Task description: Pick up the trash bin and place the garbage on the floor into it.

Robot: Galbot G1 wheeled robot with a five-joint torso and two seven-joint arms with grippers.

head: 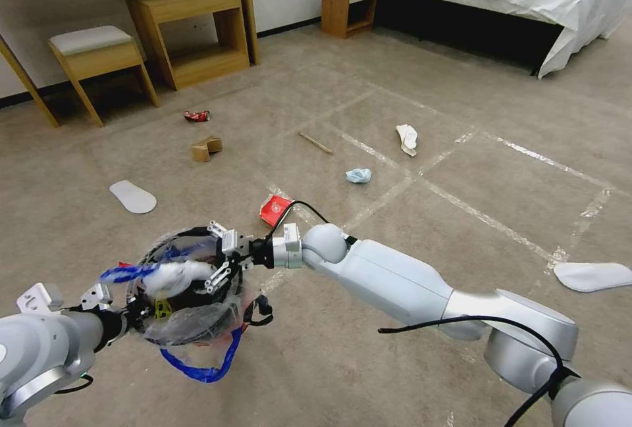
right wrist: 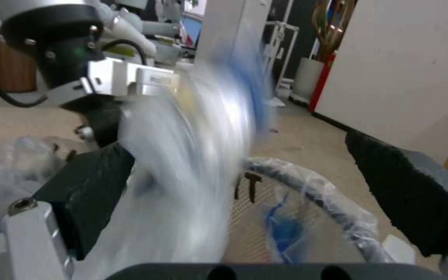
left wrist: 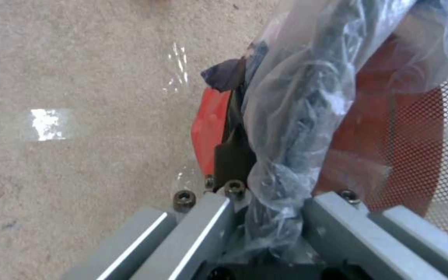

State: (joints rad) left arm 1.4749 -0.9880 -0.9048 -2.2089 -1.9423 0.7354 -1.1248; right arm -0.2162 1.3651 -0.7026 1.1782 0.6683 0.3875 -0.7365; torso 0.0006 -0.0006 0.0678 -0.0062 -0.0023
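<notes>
While the floor (head: 408,269) spreads wide and bare across the middle of the head view, the right arm reaches from the lower right corner toward the lower left, its right tool (head: 222,261) spread open over the mouth of the trash bin (head: 191,322), a white-and-blue plastic wrapper just beside its fingers. The left tool (head: 128,312) comes in from the lower left corner and is clamped on the bin's bagged rim, holding it off the carpet. Beyond the bin lie a red wrapper (head: 275,208), a blue face mask (head: 358,175), a wooden stick (head: 315,143), cardboard bits (head: 206,148), a crushed can (head: 197,116), and white insoles (head: 132,196) at mid-left and at the right edge.
</notes>
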